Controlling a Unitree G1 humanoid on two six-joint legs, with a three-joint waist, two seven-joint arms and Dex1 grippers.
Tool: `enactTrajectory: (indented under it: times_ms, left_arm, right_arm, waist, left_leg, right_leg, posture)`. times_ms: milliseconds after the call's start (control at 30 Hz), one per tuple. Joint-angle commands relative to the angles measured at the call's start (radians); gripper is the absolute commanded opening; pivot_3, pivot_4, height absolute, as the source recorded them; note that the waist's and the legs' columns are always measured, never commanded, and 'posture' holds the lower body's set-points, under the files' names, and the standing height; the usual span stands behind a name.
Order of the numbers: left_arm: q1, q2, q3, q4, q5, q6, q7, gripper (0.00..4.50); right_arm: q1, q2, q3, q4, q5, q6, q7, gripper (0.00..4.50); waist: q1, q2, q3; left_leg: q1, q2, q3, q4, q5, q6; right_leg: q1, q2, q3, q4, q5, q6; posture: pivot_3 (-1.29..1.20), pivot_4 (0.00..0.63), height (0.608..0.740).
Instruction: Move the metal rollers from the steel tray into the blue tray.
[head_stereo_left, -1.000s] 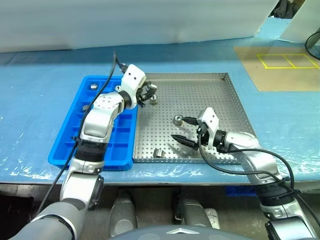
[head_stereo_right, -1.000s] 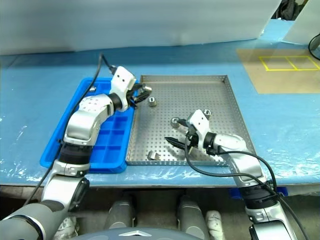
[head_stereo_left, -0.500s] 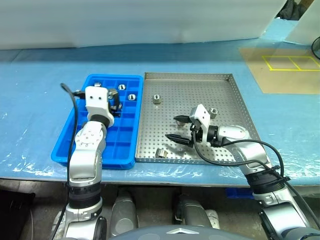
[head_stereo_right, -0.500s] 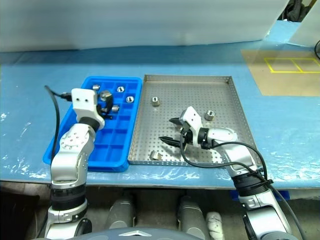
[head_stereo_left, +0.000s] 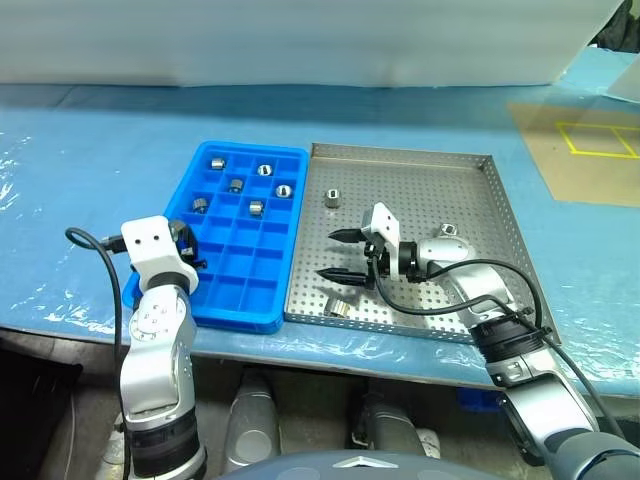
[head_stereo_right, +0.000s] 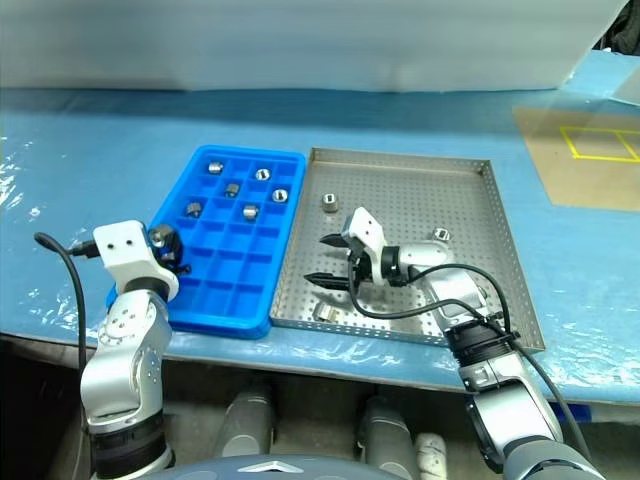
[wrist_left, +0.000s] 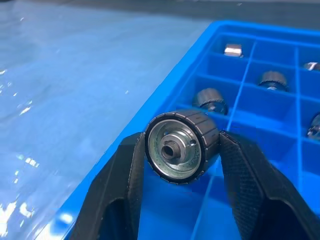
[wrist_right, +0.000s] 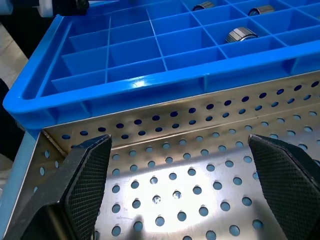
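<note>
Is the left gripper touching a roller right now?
Touching. The left wrist view shows the roller clamped between the left gripper's two fingers, both pads pressed against its sides, over the blue tray.

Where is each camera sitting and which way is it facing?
Head eye views: from the head, looking down on the steel tray, the blue tray and both arms.
Left wrist view: looking along the left gripper, shut on a metal roller, across the blue tray.
Right wrist view: looking along the open right gripper, low over the steel tray.
Both wrist views show the blue tray.
</note>
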Motion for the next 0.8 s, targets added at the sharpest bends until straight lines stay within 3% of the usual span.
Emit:
enactTrajectory:
  times_ms: [33,200,233,433,667,800]
  left_arm:
    - [0.023,-0.005,0.014,-0.08,0.004,0.02,0.028,1.89]
    - [0.035,0.002,0.018,-0.049,-0.014,0.069,0.027,1.89]
    - [0.032,0.004,0.016,-0.042,-0.018,0.084,0.023,2.61]
    - [-0.01,0.008,-0.001,-0.003,-0.047,0.098,0.005,4.47]
    - [-0.137,0.019,-0.028,0.05,-0.146,0.044,-0.079,4.47]
    - [-0.241,0.081,-0.059,0.123,-0.185,0.004,-0.165,4.47]
  right_arm:
    - [-0.023,0.009,-0.002,-0.003,0.003,-0.027,0.022,4.5]
    - [-0.024,0.013,-0.003,-0.001,-0.003,-0.028,0.031,4.5]
    - [-0.023,0.014,-0.004,-0.002,-0.004,-0.028,0.032,4.5]
    - [-0.007,0.005,-0.023,-0.024,-0.006,-0.018,0.021,4.5]
    - [0.017,-0.005,-0.054,-0.062,0.011,0.008,-0.016,4.5]
    - [0.038,-0.014,-0.084,-0.096,0.022,0.033,-0.041,4.5]
  waist:
    - [0.002,0.0,0.0]
    - [0.005,-0.001,0.0]
    - [0.005,-0.001,0.0]
    - [0.003,0.0,0.0]
    - [0.001,-0.001,0.0]
    - [-0.004,0.0,0.0]
  left_leg:
    - [0.0,0.0,0.0,0.0,0.0,0.0]
    - [0.0,0.0,0.0,0.0,0.0,0.0]
    - [0.0,0.0,0.0,0.0,0.0,0.0]
    - [0.0,0.0,0.0,0.0,0.0,0.0]
    - [0.0,-0.001,0.0,0.001,0.0,0.0]
    - [0.0,0.0,0.0,0.0,0.0,0.0]
  right_leg:
    - [0.0,0.0,0.0,0.0,0.0,0.0]
    - [0.0,0.0,0.0,0.0,0.0,0.0]
    - [0.0,0.0,0.0,0.0,0.0,0.0]
    - [0.0,0.0,0.0,0.0,0.0,0.0]
    - [0.0,0.0,0.0,0.0,0.0,0.0]
    - [0.0,0.0,0.0,0.001,0.0,0.0]
  posture:
    - [0.31,0.15,0.74]
    - [0.31,0.15,0.74]
    - [0.3,0.15,0.74]
    - [0.26,0.15,0.74]
    - [0.2,0.15,0.74]
    - [0.15,0.15,0.74]
